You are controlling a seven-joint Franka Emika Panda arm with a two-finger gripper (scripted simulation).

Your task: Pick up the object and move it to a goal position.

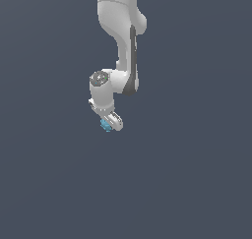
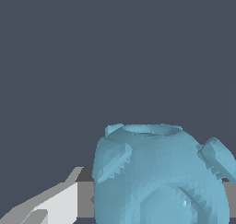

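Risk, exterior view: slipping of the tiny light-blue faceted lump (image 1: 105,125) out of the white two-finger gripper (image 1: 109,123); little of the lump shows past the fingertips, so hold looks shallow and a quick swing or tilt of the wrist could shake it loose.
Goal, exterior view: no marker visible anywhere on the plain dark grey-blue ground (image 1: 197,184); overshoot or a wrong set-down spot is possible, cannot tell how far remains.
Object place, exterior view: at the gripper's tip, peeking out on the exterior view's left of the lower finger, near the middle of the scene; whether lifted clear of the ground cannot be told, no shadow or edge to judge by.
Arm pose, exterior view: white Franka arm (image 1: 120,31) entering from the far top edge, forearm running down, wrist bent so the hand points down and toward the exterior view's right.

Risk, wrist view: lump (image 2: 156,177) bumpy and rounded with small knobs; uneven faces against flat pads could let it twist or roll in the grip.
Jaws, wrist view: closed against the lump from both sides, one white finger with grey pad (image 2: 85,197) touching its flank, the other barely visible at the opposite edge.
Object place, wrist view: between the fingers, filling the near part of the picture, nothing but bare ground beyond.
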